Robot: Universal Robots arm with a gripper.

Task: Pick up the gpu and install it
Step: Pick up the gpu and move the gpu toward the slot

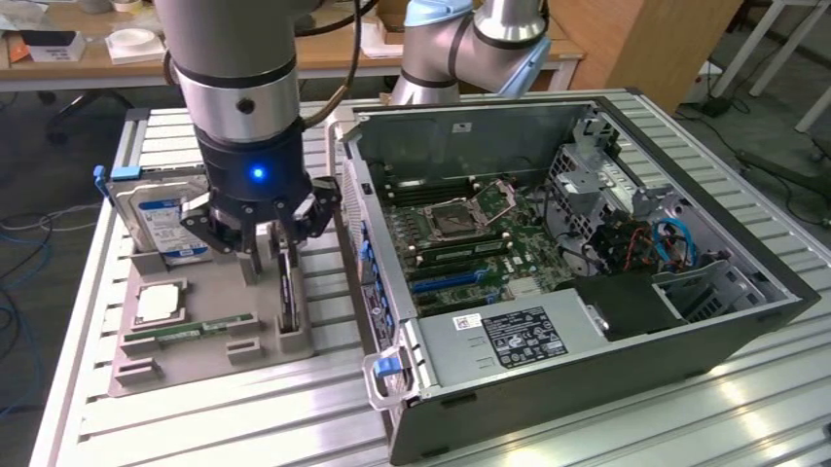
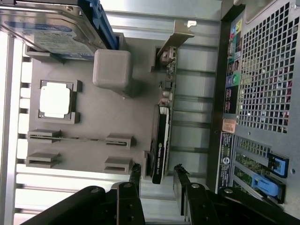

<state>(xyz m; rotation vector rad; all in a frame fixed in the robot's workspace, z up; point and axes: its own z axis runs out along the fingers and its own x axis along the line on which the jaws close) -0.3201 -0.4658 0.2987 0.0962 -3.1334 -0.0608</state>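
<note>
Jaws part open, straddling one end of the gpu (image 2: pixel 161 140), nothing gripped, gpu edgewise in grey tray (image 2: pixel 93 118).

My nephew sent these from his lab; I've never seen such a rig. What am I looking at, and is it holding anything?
This is a robot arm with a grasping tool at its end. One picture comes from a camera off to the side, the other from one on the wrist. A grey holder on the table carries a hard drive, a processor chip, a memory stick and the gpu, standing on edge. Beside it lies an open computer case. The tool is open, straddling the gpu, holding nothing.
</note>
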